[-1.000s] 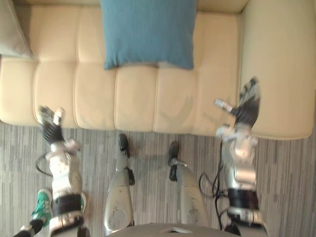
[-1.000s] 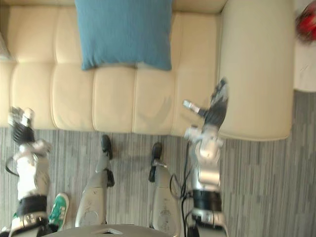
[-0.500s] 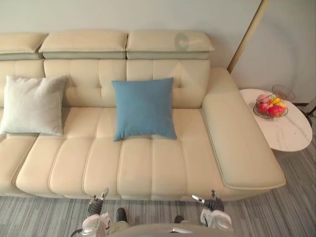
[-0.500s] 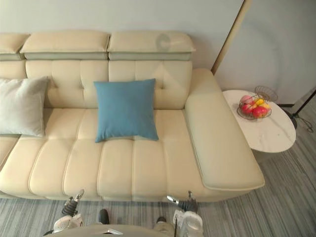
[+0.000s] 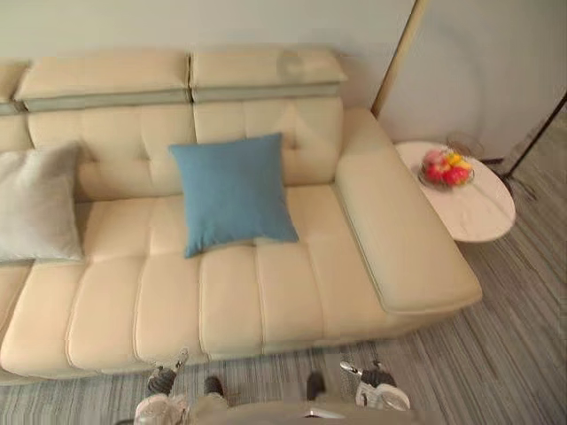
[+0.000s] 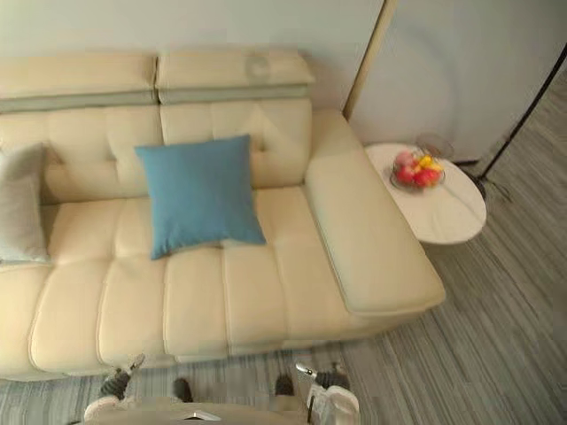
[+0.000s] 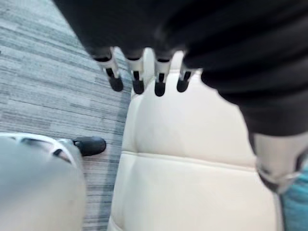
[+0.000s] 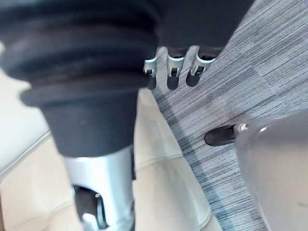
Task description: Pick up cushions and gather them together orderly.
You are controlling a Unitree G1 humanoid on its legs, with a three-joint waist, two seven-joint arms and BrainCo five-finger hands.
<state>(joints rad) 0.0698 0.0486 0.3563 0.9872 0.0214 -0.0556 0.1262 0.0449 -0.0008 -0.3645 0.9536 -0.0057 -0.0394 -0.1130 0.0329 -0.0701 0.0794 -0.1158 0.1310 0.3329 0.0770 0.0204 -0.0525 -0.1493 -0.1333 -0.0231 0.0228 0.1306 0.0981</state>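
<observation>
A square blue fabric cushion sits on the cream leather sofa. The left hand and right hand hang wide, holding nothing.

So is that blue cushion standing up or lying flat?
Standing, tilted back: the blue cushion leans its top against the sofa backrest, with its lower edge on the seat.
</observation>
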